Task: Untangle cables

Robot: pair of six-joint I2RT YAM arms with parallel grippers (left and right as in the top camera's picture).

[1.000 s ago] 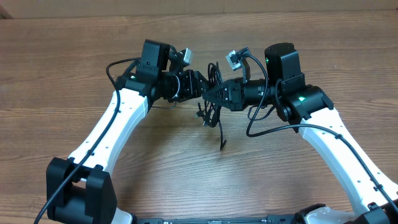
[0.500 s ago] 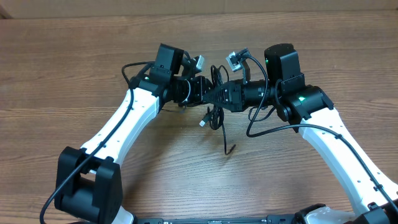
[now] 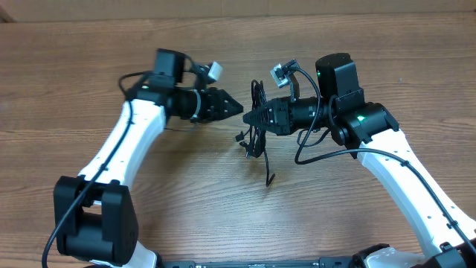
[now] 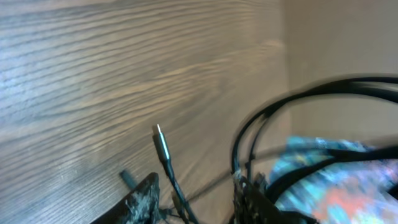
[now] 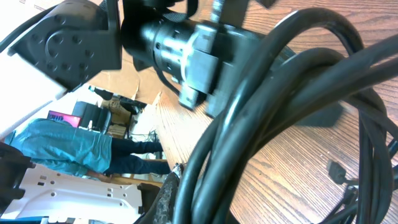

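Observation:
A bundle of thin black cables [image 3: 258, 141] hangs from my right gripper [image 3: 251, 117], which is shut on it above the table. Loops stand up behind the gripper, small plugs dangle at the left, and one loose end [image 3: 269, 179] reaches the table. In the right wrist view the cables [image 5: 267, 106] fill the frame and cross my right gripper [image 5: 211, 199]. My left gripper [image 3: 236, 106] is just left of the bundle, apart from it. In the left wrist view it [image 4: 198, 202] is open, and a cable with a plug [image 4: 160, 138] passes between its fingers.
The wooden table [image 3: 89, 59] lies all around. The two wrists face each other closely at the table's middle. The left arm's wrist [image 5: 180, 43] shows large in the right wrist view. Thicker black wiring loops off both white arms.
My left gripper reached into the bundle half a second ago and has now pulled back to the left, away from it. The hanging cables swung slightly. The right gripper stayed put.

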